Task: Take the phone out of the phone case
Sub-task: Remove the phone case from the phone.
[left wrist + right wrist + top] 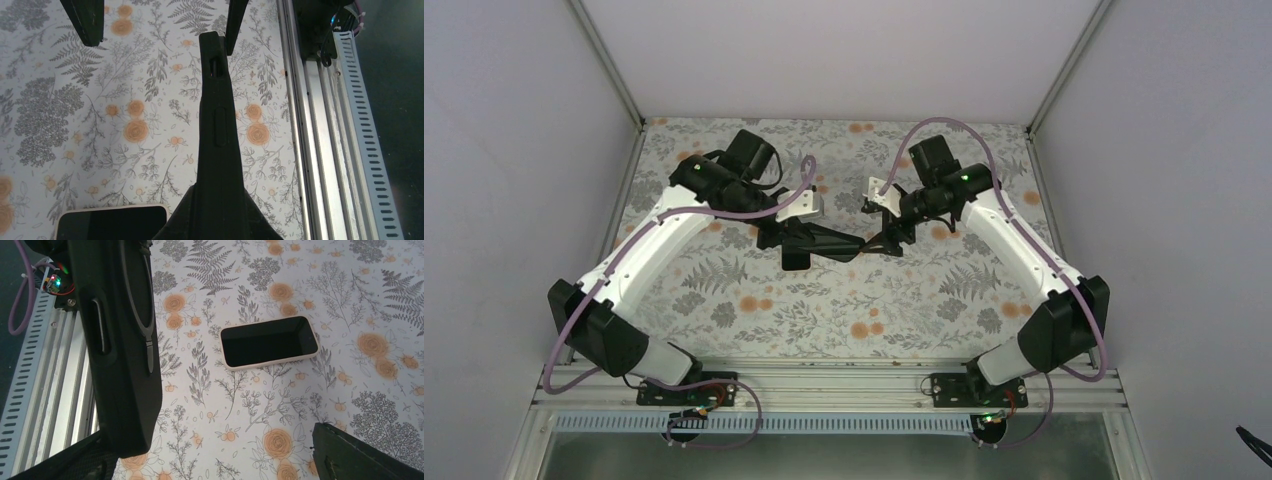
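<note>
Your phone (269, 342) lies bare on the desk (350, 290); the right jaws are apart, the case (122, 340) held in the left ones.

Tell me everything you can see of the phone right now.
The phone lies flat on the floral tablecloth, screen up and dark, already out of the case. It is a slim rectangle with rounded corners and a pale, cream-looking rim around glossy black glass. Nothing touches it except the cloth; no fingers are on it. The black case is held above the table, apart from it. In the left wrist view only its top edge shows.
</note>
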### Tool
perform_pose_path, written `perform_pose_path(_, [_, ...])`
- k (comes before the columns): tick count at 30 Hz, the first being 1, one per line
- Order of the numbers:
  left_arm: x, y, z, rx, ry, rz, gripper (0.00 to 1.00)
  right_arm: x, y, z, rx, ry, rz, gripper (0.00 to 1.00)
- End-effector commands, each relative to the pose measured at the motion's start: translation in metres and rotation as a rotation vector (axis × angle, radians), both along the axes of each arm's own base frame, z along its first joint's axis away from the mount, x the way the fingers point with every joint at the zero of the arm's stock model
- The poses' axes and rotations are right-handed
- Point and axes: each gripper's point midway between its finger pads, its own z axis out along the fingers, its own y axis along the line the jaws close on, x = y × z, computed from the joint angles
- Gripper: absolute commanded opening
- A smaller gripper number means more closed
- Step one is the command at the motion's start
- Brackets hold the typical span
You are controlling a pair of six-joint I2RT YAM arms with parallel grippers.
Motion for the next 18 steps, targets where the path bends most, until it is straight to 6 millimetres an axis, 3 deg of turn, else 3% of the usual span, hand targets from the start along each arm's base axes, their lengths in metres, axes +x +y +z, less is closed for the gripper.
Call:
perform_pose_path(1, [-0.001, -0.007, 0.027, -0.084, -0.039, -0.024, 0.02, 0.004, 0.004, 0.006, 0.019, -0.027, -0.011, 0.94])
perform_pose_path(18, [-0.003, -0.001, 0.016, -0.050, -0.038, -0.015, 0.02, -0.001, -0.007, 0.022, 0.051, -0.007, 0.011, 0.91])
